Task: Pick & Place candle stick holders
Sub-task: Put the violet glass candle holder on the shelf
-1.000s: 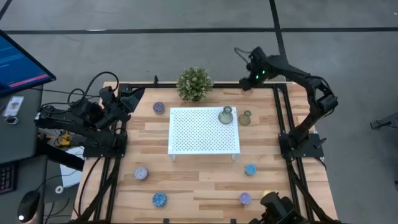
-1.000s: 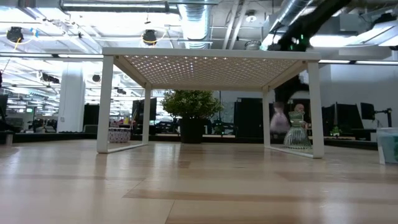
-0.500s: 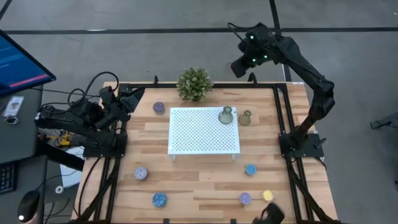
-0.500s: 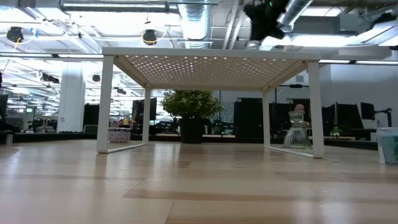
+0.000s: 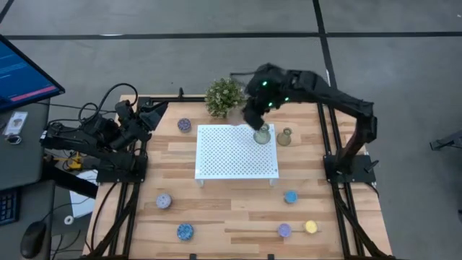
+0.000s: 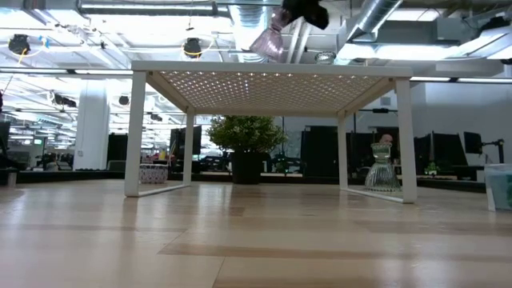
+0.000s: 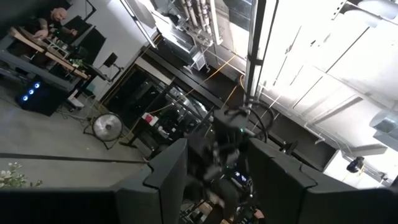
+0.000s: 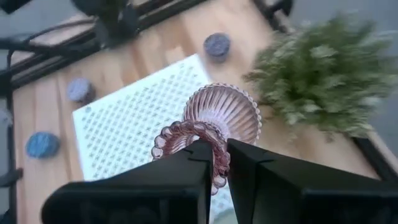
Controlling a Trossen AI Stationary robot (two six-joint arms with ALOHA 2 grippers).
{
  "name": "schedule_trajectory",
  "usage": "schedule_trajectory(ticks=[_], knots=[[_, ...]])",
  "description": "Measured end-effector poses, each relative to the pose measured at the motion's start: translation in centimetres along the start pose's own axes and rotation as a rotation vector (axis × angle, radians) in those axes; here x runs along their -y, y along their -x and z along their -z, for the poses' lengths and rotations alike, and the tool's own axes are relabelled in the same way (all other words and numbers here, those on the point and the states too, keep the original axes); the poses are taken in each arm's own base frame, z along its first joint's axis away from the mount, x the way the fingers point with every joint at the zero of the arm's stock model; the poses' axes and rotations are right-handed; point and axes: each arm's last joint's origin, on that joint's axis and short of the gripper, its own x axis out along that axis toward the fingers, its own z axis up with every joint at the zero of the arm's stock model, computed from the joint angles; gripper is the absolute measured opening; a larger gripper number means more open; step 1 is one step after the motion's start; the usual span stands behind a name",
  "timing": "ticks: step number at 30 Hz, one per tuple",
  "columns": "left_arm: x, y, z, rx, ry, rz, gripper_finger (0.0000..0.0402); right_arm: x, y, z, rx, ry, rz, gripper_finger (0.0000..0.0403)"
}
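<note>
My right gripper (image 5: 253, 114) is shut on a pink-brown ribbed vase-shaped candle holder (image 8: 222, 111) and hovers over the far edge of the white perforated tray (image 5: 231, 155), beside the potted plant (image 5: 224, 96). In the low view the holder (image 6: 268, 40) hangs tilted above the tray top. A dull green vase holder (image 5: 263, 134) stands on the tray's far right corner. Another vase holder (image 5: 284, 137) stands on the table just right of the tray. My left gripper (image 5: 148, 115) waits open at the table's left edge. My right gripper pinches the pink holder's frilled rim (image 8: 210, 144) between its two fingers (image 8: 186, 177), the rim passing through the gap. The fingers slant down from the far right. The holder is lifted clear of the tray and tilted, its ribbed body (image 6: 266, 43) hanging below the fingers.
Round pucks lie on the wood: one far left of the tray (image 5: 184, 125), two near left (image 5: 164, 201) (image 5: 185, 231), and three near right (image 5: 290, 196) (image 5: 285, 230) (image 5: 311, 227). The plant stands at the far edge. A monitor and cables sit left of the table.
My right gripper, holding the pink holder, has risen over the table's far right corner, then swung toward the table's left and near side and come down over the tray's far edge. The holder has gone from near table height to above the tray top.
</note>
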Motion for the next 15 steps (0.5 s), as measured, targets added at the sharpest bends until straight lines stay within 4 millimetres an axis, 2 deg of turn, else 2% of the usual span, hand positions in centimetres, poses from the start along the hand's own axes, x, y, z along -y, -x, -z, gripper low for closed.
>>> schedule_trajectory(ticks=[5,12,15], knots=[[0.0,0.0,0.0,0.000,0.000,0.000,0.0167,-1.9,-3.3,-0.3,-0.091,0.049,-0.023,0.0018],[0.0,0.0,0.0,0.000,-0.001,0.000,0.0167,-2.3,-4.7,-1.0,-0.246,0.096,0.011,0.0018],[0.0,0.0,0.0,-0.001,-0.003,0.003,0.0167,-2.0,-5.4,-1.2,-0.259,0.110,0.021,0.0018]])
